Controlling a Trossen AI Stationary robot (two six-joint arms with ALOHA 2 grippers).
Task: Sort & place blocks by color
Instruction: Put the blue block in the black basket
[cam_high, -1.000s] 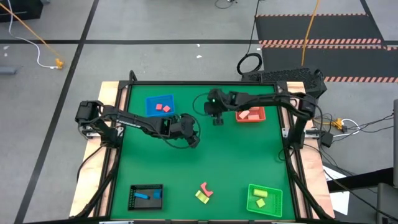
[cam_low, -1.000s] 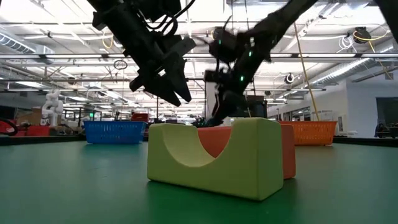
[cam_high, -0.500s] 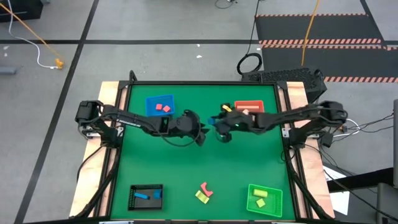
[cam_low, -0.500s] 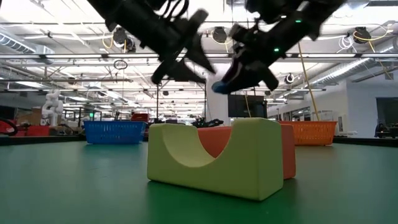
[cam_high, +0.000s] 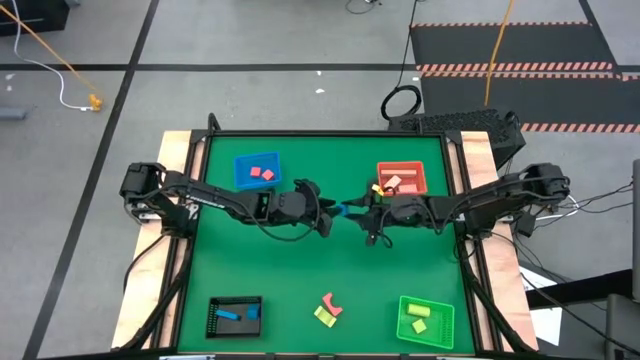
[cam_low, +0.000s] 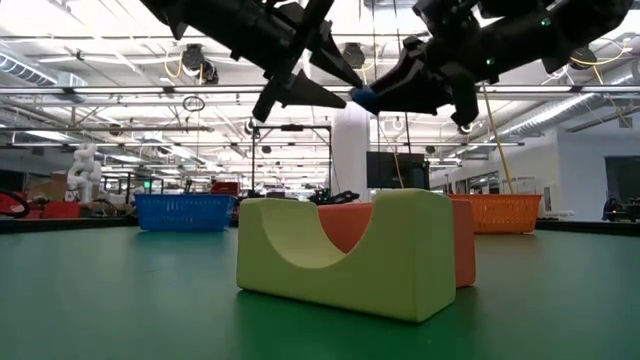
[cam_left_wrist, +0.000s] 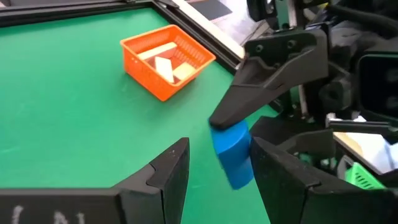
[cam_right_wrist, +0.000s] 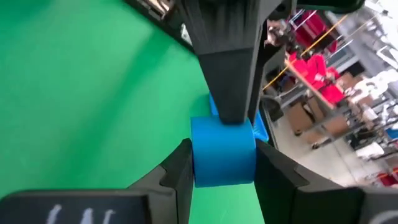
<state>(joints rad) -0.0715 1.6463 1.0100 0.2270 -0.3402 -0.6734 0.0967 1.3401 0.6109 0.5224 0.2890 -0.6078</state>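
Note:
A blue cylinder block (cam_high: 345, 209) hangs over the table's middle, with my right gripper (cam_high: 358, 209) shut on it. My left gripper (cam_left_wrist: 217, 155) faces it from the table's left, open and nearly level, one finger on each side of the block (cam_left_wrist: 233, 152). The low view shows both grippers high up, the left (cam_low: 325, 85) and the right (cam_low: 385, 95), with the block (cam_low: 362, 98) between them. A yellow arch block (cam_high: 324, 317) and a pink-red block (cam_high: 333, 304) lie loose near the front edge. My right gripper pinches the blue block by two opposite sides (cam_right_wrist: 200, 163) between its two fingers (cam_right_wrist: 180, 174). The fingers come nearly level from the table's right. The block is lifted clear of the table and sticks out toward the left gripper. My left gripper: whether its fingers (cam_left_wrist: 273, 165) touch the block, I cannot tell.
A blue tray (cam_high: 258, 170) with pink-red blocks and a red tray (cam_high: 401, 181) with cream blocks stand at the back. A black tray (cam_high: 234, 314) with blue blocks and a green tray (cam_high: 425, 320) with yellow blocks stand at the front corners.
My right arm has drawn away from the red tray toward the table's right and near side. Its gripper has tipped up from pointing down to nearly level, bringing the blue block up to the left gripper. My left gripper has tipped up to nearly level and risen a little.

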